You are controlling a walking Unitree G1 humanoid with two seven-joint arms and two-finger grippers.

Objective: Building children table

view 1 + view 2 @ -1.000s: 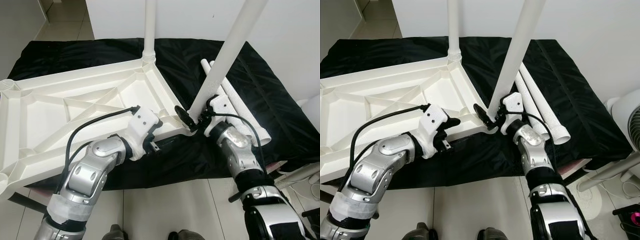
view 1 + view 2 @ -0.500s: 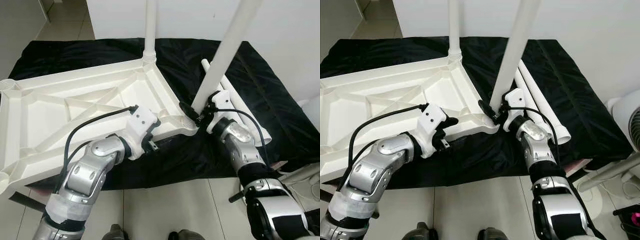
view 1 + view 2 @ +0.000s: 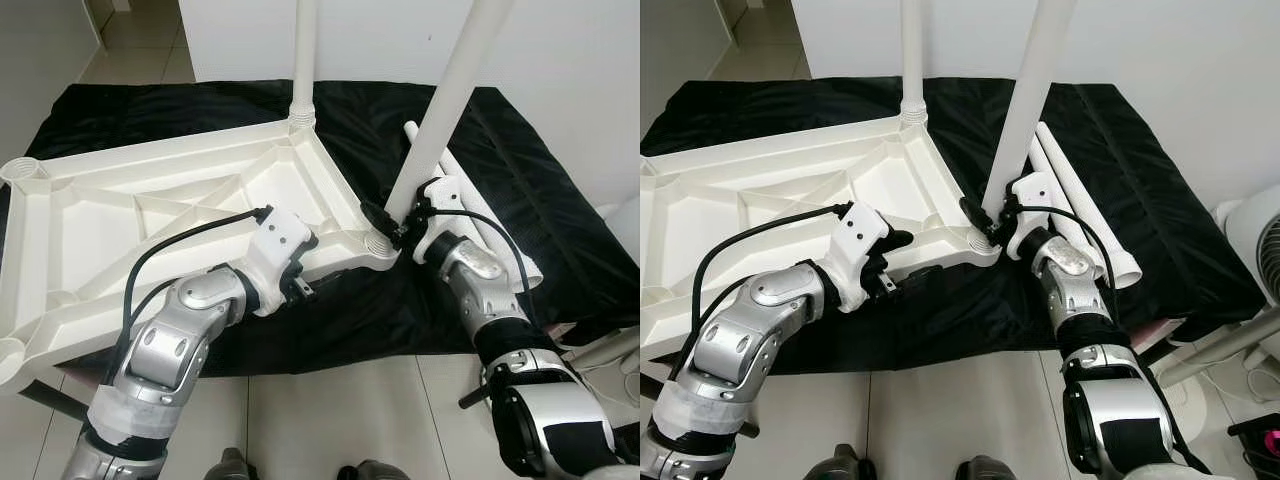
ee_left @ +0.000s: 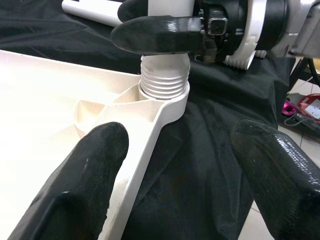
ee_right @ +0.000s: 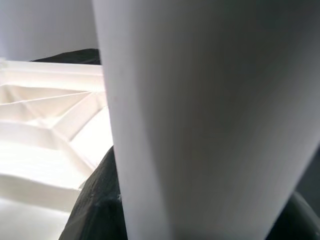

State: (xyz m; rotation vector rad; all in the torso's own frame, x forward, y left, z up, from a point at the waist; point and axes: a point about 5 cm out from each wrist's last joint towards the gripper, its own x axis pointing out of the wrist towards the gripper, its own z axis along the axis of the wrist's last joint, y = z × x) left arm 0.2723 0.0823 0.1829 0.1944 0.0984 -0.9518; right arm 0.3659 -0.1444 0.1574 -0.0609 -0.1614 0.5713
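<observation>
Black cloth [image 3: 480,150]: right claw [image 3: 398,226] gripping leg [image 3: 445,110] now upright in tabletop [image 3: 150,210] socket.

tabletop [image 3: 150,215] on cloth [image 3: 520,180] | spare legs [image 3: 490,225] right of it | held leg [image 3: 440,120] in near-right corner socket [image 4: 164,90]

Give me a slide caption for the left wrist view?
Open left gripper faces the tabletop corner as the right gripper seats a threaded leg.
</observation>
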